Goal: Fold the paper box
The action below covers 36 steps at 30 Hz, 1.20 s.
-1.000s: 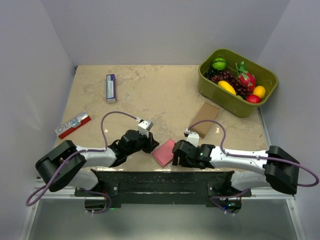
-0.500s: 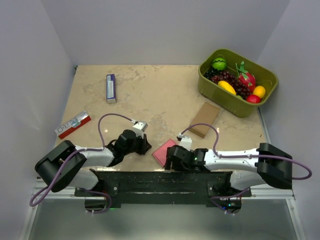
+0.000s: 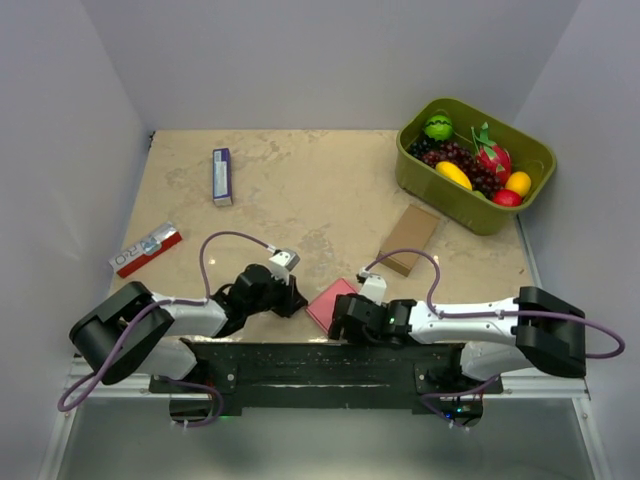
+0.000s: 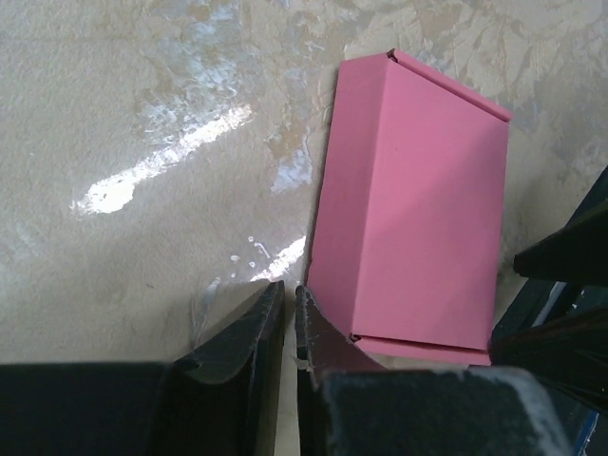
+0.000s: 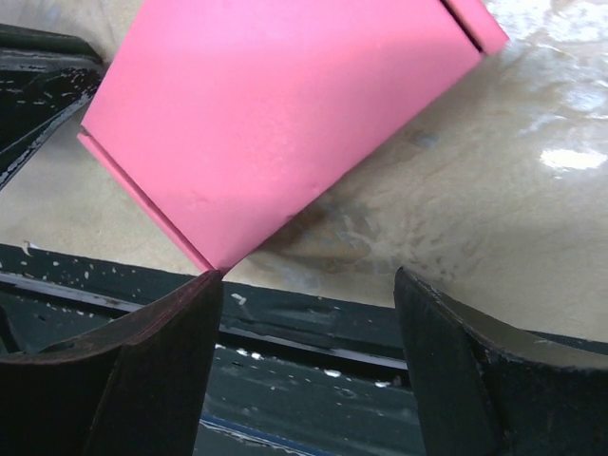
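Our paper box [image 3: 328, 303] lies flat on the table [image 3: 300, 190] at the lower middle of the top view, close to the near edge and between the two grippers. It is a small folded pink packet. In the left wrist view the paper box [image 4: 408, 209] fills the right half of the frame, with a narrow flap seam along its top edge and another along its bottom edge.

We see the left gripper [image 3: 290, 297] just to the left of the packet. In its own view the left gripper [image 4: 290, 304] has its fingers [image 4: 249, 337] drawn almost together, with only a thin slit between them. The packet's lower left corner sits right at the tip of the right-hand finger. We cannot tell whether any card is pinched there.

We see the right gripper [image 3: 342, 318] at the packet's lower right side. In the right wrist view the right gripper [image 5: 304, 313] stands wide apart. The paper box [image 5: 285, 104] fills the upper left of that frame, and its lowest corner meets the tip of the left-hand finger.

Elsewhere, a green bin [image 3: 455, 205] of toy fruit sits at the upper right, and a brown cardboard piece [image 3: 410, 238] lies just below it. A red-and-white packet [image 3: 146, 249] lies at the left, and a purple-and-white carton [image 3: 222, 176] lies above it.
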Tool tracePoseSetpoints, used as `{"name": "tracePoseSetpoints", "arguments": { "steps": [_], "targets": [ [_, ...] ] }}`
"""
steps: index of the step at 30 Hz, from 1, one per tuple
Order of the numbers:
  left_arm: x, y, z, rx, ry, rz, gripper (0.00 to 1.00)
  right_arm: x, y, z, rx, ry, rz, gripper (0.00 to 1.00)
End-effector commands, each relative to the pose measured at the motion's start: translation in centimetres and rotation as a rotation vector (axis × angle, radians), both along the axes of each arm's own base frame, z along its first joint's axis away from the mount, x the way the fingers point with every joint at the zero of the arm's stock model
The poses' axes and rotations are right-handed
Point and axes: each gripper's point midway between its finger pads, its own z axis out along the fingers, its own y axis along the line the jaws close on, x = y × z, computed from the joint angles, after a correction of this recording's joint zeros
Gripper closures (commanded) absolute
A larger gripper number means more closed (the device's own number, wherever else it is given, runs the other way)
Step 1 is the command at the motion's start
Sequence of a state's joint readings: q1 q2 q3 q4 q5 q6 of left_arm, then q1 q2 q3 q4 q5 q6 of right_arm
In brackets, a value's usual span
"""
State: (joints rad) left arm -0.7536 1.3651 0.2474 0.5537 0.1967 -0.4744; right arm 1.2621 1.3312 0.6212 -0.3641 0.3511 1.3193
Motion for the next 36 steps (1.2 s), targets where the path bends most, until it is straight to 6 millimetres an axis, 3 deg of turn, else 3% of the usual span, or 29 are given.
{"name": "tracePoseSetpoints", "arguments": {
  "steps": [1,7,22,32,36],
  "targets": [
    [-2.4,1.3,-2.9,0.091,0.085,-0.039,0.85,-0.3,-3.2,-1.1,-0.086,-0.003,-0.053,0.26],
    [-3.6,0.9,-3.6,0.11,0.102,-0.063,0.85,-0.3,-3.9,-1.6,-0.111,-0.005,-0.068,0.34],
    [-7.1,-1.2,-4.4,0.079,0.168,-0.115,0.86,0.0,-3.2,-3.9,-0.172,0.001,-0.04,0.37],
    [-9.4,-2.7,-1.8,-0.104,0.215,-0.142,0.87,0.1,-3.4,-5.0,-0.216,0.006,-0.041,0.37],
    [-10.3,-3.2,-1.6,-0.122,0.231,-0.154,0.87,0.2,-3.4,-4.9,-0.22,0.001,-0.043,0.37]
  ]
}}
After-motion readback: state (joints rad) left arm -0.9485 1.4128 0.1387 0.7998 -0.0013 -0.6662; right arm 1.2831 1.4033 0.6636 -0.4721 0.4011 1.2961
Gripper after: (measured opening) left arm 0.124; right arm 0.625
